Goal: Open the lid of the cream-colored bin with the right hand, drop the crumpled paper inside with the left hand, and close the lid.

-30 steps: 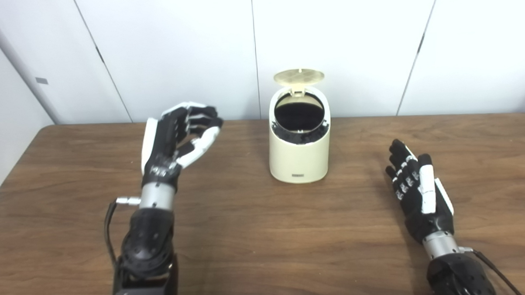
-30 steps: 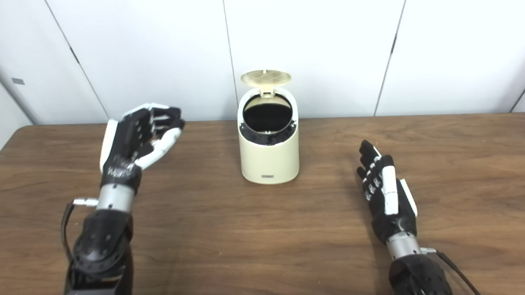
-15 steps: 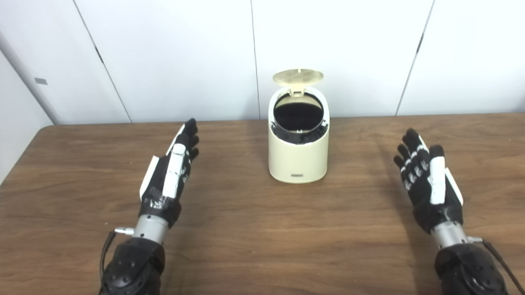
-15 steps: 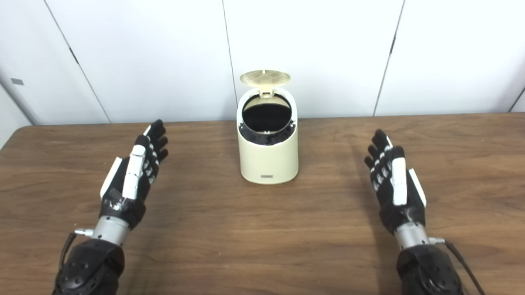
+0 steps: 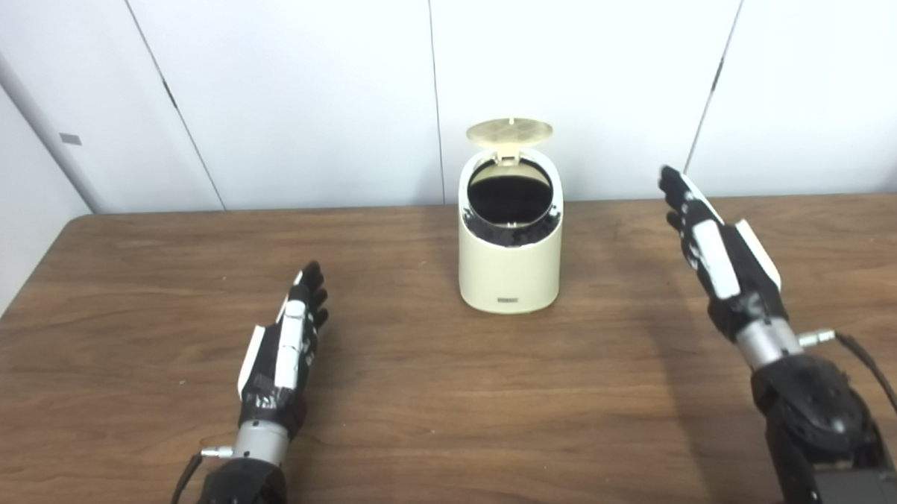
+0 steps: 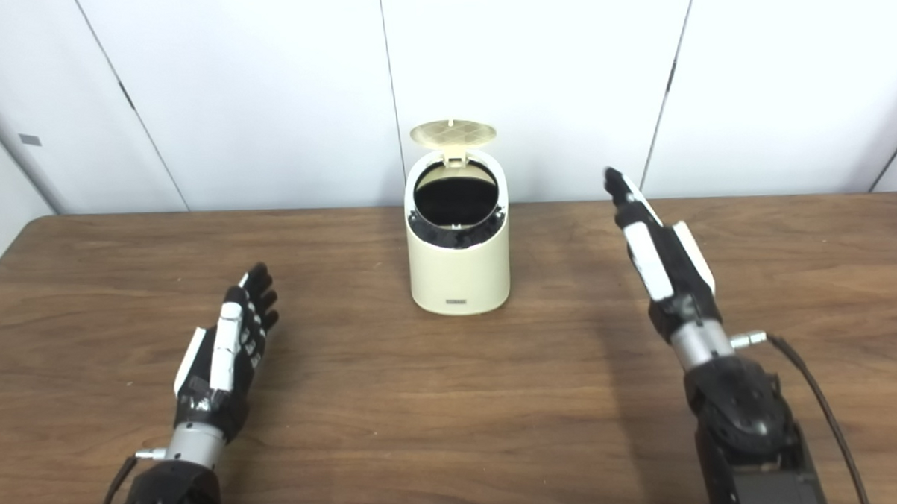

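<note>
The cream-colored bin (image 5: pixel 510 261) stands at the back middle of the wooden table (image 5: pixel 424 402). Its round lid (image 5: pixel 509 130) is tipped up and back, and the dark opening (image 5: pixel 509 194) shows. I see no crumpled paper on the table; the bin's inside is too dark to tell. My left hand (image 5: pixel 284 355) is open and empty, low over the table at the front left. My right hand (image 5: pixel 713 250) is open and empty, raised to the right of the bin with fingers pointing up and away, apart from the bin.
White wall panels (image 5: pixel 301 85) stand right behind the table's back edge. A cable (image 5: pixel 882 393) runs from the right wrist.
My left hand opened from a curl, lowered and drew back toward the front. My right hand rose and moved forward, to about the bin's height. The bin and lid stayed as they were.
</note>
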Action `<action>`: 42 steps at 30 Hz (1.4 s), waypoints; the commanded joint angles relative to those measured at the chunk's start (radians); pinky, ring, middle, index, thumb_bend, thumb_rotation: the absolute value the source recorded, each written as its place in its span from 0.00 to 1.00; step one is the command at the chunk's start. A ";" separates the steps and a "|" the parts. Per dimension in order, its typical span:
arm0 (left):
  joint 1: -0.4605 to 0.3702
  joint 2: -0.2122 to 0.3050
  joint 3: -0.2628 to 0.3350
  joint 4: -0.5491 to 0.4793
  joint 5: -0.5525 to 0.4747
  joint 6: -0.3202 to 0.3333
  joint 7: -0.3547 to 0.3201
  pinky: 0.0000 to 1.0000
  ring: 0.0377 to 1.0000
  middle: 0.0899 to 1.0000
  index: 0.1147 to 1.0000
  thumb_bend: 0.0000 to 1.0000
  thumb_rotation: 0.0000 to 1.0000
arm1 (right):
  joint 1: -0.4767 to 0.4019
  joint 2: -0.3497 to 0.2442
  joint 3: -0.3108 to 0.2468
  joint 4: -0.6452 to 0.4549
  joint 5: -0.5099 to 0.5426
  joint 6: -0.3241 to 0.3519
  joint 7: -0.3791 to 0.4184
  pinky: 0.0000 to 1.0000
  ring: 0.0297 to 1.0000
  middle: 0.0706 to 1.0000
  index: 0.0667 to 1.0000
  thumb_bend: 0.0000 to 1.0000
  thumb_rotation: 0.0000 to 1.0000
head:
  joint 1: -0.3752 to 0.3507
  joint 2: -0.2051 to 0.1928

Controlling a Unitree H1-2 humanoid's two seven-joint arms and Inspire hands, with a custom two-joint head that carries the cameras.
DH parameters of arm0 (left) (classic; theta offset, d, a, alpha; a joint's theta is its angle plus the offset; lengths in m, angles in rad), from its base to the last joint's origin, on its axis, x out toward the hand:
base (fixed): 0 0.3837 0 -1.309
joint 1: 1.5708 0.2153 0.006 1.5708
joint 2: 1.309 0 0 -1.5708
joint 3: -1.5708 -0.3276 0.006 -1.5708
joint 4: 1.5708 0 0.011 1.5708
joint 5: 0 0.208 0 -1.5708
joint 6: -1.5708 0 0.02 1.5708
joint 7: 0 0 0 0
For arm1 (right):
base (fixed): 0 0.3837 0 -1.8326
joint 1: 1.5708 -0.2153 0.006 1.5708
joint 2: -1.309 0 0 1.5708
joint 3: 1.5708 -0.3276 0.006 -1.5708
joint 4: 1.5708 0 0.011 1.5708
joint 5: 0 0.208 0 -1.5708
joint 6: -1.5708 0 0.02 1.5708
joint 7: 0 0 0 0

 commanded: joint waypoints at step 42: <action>0.041 -0.003 -0.056 0.069 -0.020 -0.104 0.001 1.00 1.00 1.00 1.00 0.52 1.00 | -0.469 -0.134 0.271 -0.015 -0.464 0.136 0.244 0.92 1.00 0.96 0.91 0.66 1.00 | -0.021 -0.007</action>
